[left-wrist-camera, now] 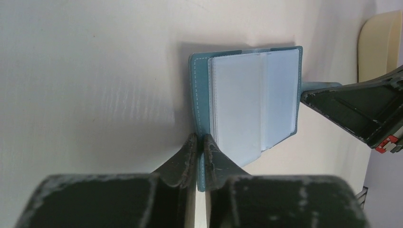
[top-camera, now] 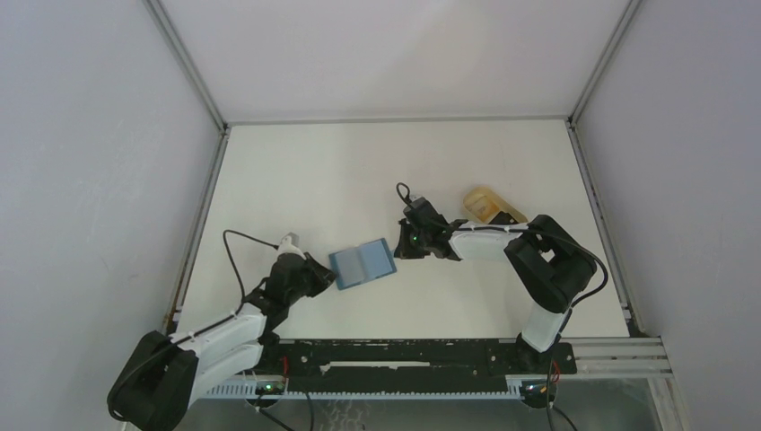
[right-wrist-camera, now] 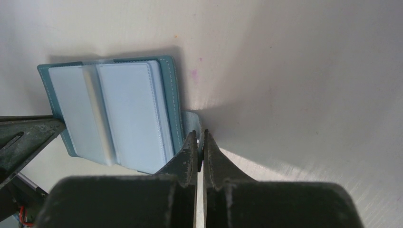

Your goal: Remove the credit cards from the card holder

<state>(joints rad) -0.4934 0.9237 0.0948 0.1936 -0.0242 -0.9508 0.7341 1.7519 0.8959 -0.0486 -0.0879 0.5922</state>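
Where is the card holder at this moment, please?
In the top view the card holder lies open on the table, near the middle, between the left gripper at its left edge and the right gripper at its right edge.

Card holder, teal-blue with pale stitched edging, frosted bluish-white sleeves inside; table, plain white; rounded object near table's right edge, tan-yellow; left gripper and right gripper, scuffed black; walls, pale grey.
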